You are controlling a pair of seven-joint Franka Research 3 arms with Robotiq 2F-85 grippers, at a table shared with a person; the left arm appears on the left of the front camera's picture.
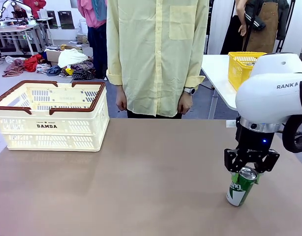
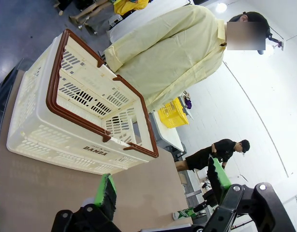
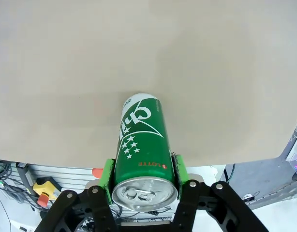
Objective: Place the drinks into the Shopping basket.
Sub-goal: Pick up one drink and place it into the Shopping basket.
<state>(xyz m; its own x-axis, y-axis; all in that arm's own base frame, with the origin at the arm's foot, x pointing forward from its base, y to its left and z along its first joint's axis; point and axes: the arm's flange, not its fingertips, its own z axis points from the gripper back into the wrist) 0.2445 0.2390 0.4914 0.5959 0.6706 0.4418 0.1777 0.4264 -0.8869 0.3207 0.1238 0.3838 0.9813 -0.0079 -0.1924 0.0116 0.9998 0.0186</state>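
Observation:
The dark green drink can (image 1: 241, 187) with white marks leans slightly near the table's front right corner, its base at or just above the tabletop. My right gripper (image 1: 245, 168) comes down on its silver top and is shut on it. In the right wrist view the can (image 3: 141, 145) sits squeezed between the green pads (image 3: 108, 176). The cream Shopping basket (image 1: 52, 129) with brown rim and "DAMDA" print stands at the table's far left. My left gripper (image 2: 160, 186) hangs open near the basket (image 2: 66, 145), with nothing between its fingers. The blue can is out of view.
A person in a pale yellow shirt (image 1: 156, 54) stands at the far edge, hands down at their sides. A smaller bright yellow basket (image 1: 243, 66) sits on a separate white table behind on the right. Bare brown tabletop (image 1: 151, 167) stretches between basket and can.

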